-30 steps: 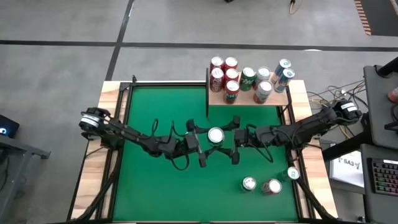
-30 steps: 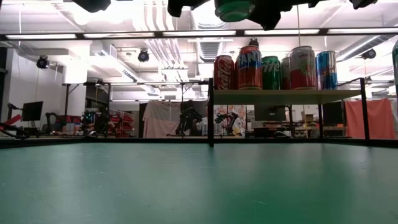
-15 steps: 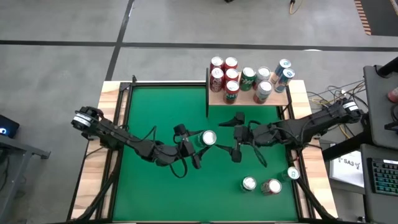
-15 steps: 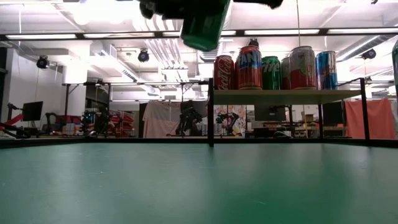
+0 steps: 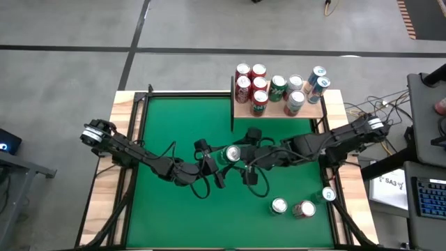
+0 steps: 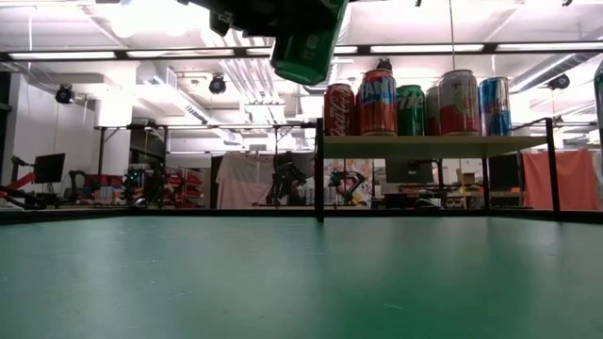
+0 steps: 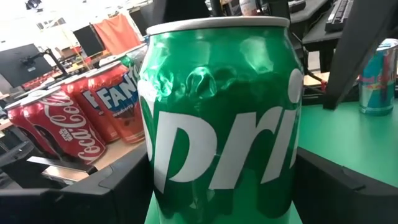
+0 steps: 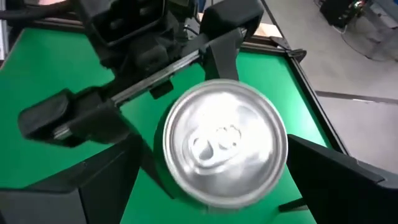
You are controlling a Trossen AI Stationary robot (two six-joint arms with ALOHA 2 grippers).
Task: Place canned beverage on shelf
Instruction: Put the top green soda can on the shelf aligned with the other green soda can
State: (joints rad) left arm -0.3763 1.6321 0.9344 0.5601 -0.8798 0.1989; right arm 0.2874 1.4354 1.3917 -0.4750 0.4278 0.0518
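While the left tool (image 5: 221, 162) grips the dented green Sprite can (image 5: 232, 154) aloft above the green felt tabletop (image 5: 174, 125), the right tool (image 5: 249, 155) straddles it, spread wide. Placement on the light-wood shelf (image 5: 279, 110) remains.

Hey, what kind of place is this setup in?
Probably a robotics lab or workshop. Two robot arms work over a green table, more robot arms stand at benches in the background, and ceiling ducts and strip lights run overhead.

A robotics lab. Beyond the green table (image 6: 301, 282) stand other robot arms (image 6: 283, 184), monitors (image 6: 49, 168) and exposed ceiling ducts (image 6: 250, 75).
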